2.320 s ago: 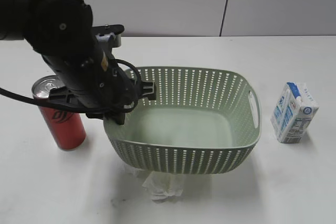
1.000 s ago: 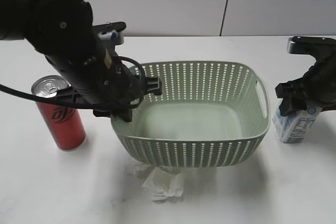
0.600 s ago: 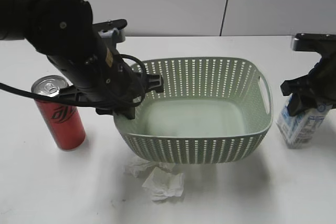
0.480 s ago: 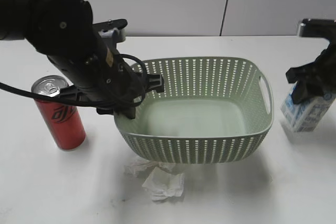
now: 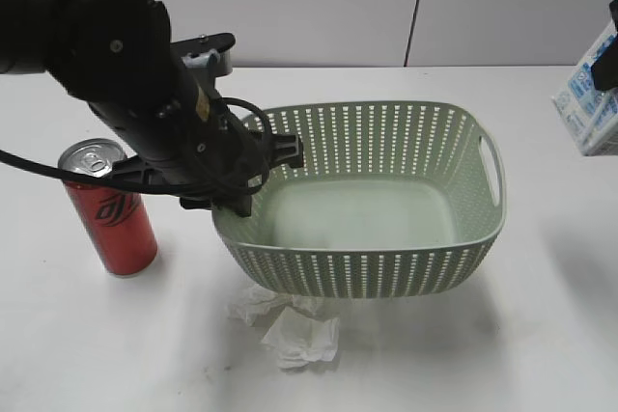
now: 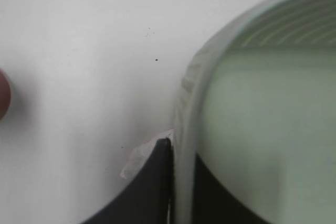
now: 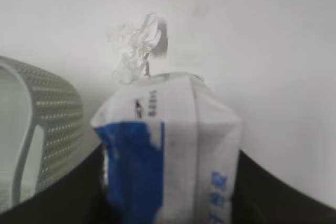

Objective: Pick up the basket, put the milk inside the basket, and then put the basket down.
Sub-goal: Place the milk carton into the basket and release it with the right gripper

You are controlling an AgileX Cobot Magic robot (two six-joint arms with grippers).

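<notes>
Your left pincer (image 5: 253, 173) pinches the left rim of the basket (image 5: 386, 282), lifted above the counter (image 5: 97, 335). Your right pincer (image 7: 168, 182) grips the milk (image 5: 589, 94) — raised high, right of the basket.

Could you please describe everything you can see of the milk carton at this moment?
The milk carton is a small white carton with blue print, seemingly coated cardboard. It is lifted clear of the table, tilted, at the far right edge of the exterior view, to the right of the basket and higher than its rim. The right pincer clamps it from both sides; nothing else touches it. Its right part is out of view.
</notes>
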